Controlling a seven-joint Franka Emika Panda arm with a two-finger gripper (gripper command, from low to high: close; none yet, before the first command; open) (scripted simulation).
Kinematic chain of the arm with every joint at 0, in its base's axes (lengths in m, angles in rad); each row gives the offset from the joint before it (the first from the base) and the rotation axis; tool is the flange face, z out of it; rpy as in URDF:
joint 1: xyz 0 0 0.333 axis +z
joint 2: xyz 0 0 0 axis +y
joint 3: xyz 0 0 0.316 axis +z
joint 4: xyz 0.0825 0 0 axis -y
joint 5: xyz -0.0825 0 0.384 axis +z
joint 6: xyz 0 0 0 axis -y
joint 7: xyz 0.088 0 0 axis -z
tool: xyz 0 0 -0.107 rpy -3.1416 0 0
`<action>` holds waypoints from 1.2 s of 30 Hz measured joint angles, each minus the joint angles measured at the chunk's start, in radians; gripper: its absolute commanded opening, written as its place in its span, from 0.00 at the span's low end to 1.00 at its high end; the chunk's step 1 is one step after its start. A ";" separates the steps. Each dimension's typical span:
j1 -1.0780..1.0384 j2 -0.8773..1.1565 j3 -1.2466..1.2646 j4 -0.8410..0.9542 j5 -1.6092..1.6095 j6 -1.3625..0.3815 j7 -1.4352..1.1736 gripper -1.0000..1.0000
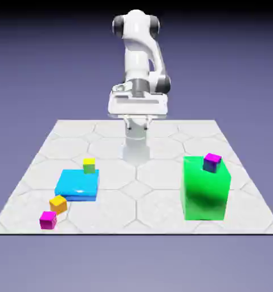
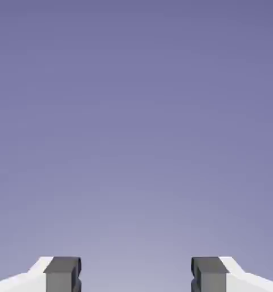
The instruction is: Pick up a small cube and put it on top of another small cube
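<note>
Near the front corner of the hexagon-tiled table (image 1: pixel 138 188), on the exterior view's left, sits the small magenta-pink cube (image 1: pixel 48 219), with the orange cube (image 1: pixel 58 203) just beside it, a little farther back; whether the two touch cannot be told. Behind them lies a flat cyan slab (image 1: pixel 77 185), and at its far edge stands a tiny cube with a yellow top and green sides (image 1: pixel 89 165) — on the slab or just behind it, the view does not settle. Well apart, on the exterior view's right, a tall green block (image 1: pixel 205 188) carries a small cube with a magenta top and purple-blue sides (image 1: pixel 211 162) on its upper face. The white arm (image 1: pixel 139 57) is folded up high at the table's far edge, well away from every cube. Seen from the hand view, the gripper (image 2: pixel 136 275) is spread wide — its two grey fingertips (image 2: pixel 62 274) sit far apart with nothing between them, only the plain blue-violet backdrop ahead. No brand, label or lettering can be read on any object or on the arm.
</note>
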 measured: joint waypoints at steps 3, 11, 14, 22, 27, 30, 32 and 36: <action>-0.022 0.109 -0.046 0.097 0.070 -0.105 0.032 0.50; -0.082 0.399 -0.170 0.354 0.255 -0.386 0.118 0.50; -0.115 0.507 -0.216 0.451 0.325 -0.492 0.151 0.50; -0.164 0.797 -0.339 0.708 0.510 -0.773 0.237 0.50; -0.202 0.979 -0.416 0.869 0.626 -0.948 0.291 0.50; -0.224 1.087 -0.463 0.966 0.695 -1.053 0.323 0.50; -0.239 1.160 -0.493 1.030 0.742 -1.124 0.344 0.50; -0.269 1.305 -0.555 1.159 0.834 -1.264 0.387 0.50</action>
